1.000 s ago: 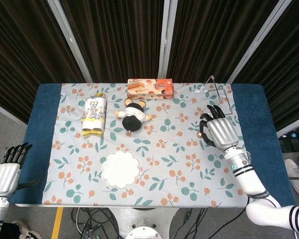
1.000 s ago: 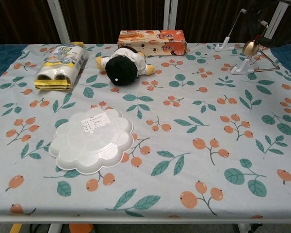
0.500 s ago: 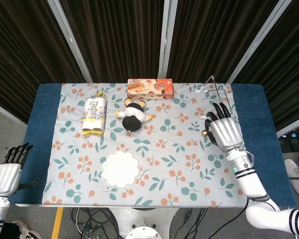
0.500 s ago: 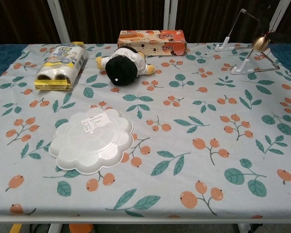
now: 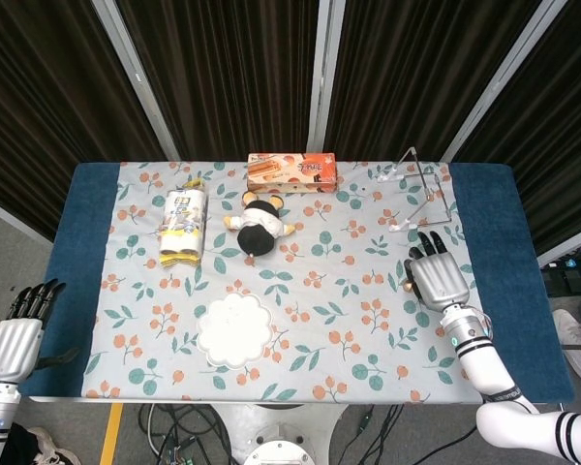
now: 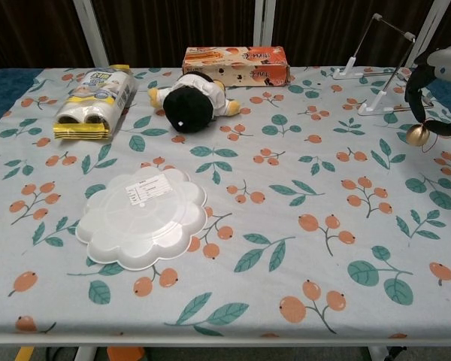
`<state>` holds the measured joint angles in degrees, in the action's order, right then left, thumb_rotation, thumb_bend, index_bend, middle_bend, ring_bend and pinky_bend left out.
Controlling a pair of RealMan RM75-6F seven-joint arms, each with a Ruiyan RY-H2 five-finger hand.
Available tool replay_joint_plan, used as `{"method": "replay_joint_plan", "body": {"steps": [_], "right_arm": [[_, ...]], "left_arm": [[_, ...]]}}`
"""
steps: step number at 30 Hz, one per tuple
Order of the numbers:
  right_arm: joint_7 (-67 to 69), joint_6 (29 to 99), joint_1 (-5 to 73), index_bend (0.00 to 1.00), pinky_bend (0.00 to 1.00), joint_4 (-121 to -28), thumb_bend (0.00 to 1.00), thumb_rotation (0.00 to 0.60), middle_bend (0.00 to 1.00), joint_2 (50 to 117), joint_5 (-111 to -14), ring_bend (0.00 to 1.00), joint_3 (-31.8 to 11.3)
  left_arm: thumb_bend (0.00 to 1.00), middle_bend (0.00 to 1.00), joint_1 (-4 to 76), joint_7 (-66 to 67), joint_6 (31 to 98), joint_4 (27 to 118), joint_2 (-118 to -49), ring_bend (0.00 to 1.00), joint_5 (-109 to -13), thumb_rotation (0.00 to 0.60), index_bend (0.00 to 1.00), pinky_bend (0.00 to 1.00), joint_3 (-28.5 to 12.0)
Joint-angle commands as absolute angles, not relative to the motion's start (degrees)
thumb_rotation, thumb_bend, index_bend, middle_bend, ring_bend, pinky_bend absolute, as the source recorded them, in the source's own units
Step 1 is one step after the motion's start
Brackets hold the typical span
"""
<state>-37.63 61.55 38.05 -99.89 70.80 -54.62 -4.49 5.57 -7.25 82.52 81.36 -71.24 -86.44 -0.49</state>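
While your right hand (image 5: 436,279) hung over the right part of the table (image 5: 87,252), it pinched a small gold ball (image 6: 416,134) between dark fingertips (image 6: 414,81), with the other fingers stretched forward toward the far edge. That ball sat just under the hand in the chest view, above the floral cloth (image 6: 286,195) rather than on it, and a thin line seemed to run up from it, though I could not tell where the line ended. Just ahead of the hand, toward the back of the table, stood the wire stand (image 5: 418,184) with its white feet, near the fingertips but not touching them.

Your left hand (image 5: 17,334) stayed out of the work, off the near left corner of the table and higher than its top, fingers straight and slightly apart with nothing in them.

Well away to the left of your right hand lay the white scalloped plate (image 5: 234,329) near the front edge. Farther back and left of the hand rested the black and white plush toy (image 5: 259,225), and just behind the toy the orange snack box (image 5: 291,170) lay along the back edge. Farthest from your right hand, the yellow packet (image 5: 182,226) lay on the cloth left of the toy.
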Motion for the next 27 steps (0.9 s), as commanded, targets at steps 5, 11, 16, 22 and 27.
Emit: {"method": "replay_joint_plan", "body": {"steps": [5, 11, 16, 22, 27], "right_arm": [[-39.6, 59.7, 38.7, 0.74, 0.0, -97.6, 0.43, 0.6, 0.3, 72.9, -52.6, 0.0, -3.3], [-41.3, 58.3, 39.6, 0.74, 0.0, -96.1, 0.43, 0.6, 0.29, 74.3, -50.3, 0.0, -2.7], [-42.7, 57.7, 40.3, 0.74, 0.0, -95.5, 0.43, 0.6, 0.28, 75.0, -48.6, 0.0, -2.3], [-44.0, 57.2, 41.1, 0.74, 0.0, -95.4, 0.42, 0.6, 0.27, 75.4, -46.6, 0.0, -1.8], [-44.3, 57.1, 41.4, 0.73, 0.0, -95.4, 0.41, 0.6, 0.27, 75.5, -46.0, 0.0, -1.5]], "left_arm": [[0.02, 0.0, 5.6, -7.4, 82.7, 81.3, -71.2, 0.0, -86.5, 0.6, 0.04, 0.02, -0.5], [0.02, 0.0, 5.5, -7.5, 82.7, 81.2, -71.2, 0.0, -86.5, 0.6, 0.04, 0.02, -0.5], [0.02, 0.0, 5.5, -7.7, 82.8, 81.1, -71.2, 0.0, -86.5, 0.6, 0.04, 0.02, -0.5], [0.02, 0.0, 5.4, -8.0, 82.9, 81.0, -71.2, 0.0, -86.5, 0.6, 0.04, 0.02, -0.5], [0.02, 0.0, 5.3, -8.1, 83.0, 81.0, -71.1, 0.0, -86.4, 0.6, 0.04, 0.02, -0.5]]}}
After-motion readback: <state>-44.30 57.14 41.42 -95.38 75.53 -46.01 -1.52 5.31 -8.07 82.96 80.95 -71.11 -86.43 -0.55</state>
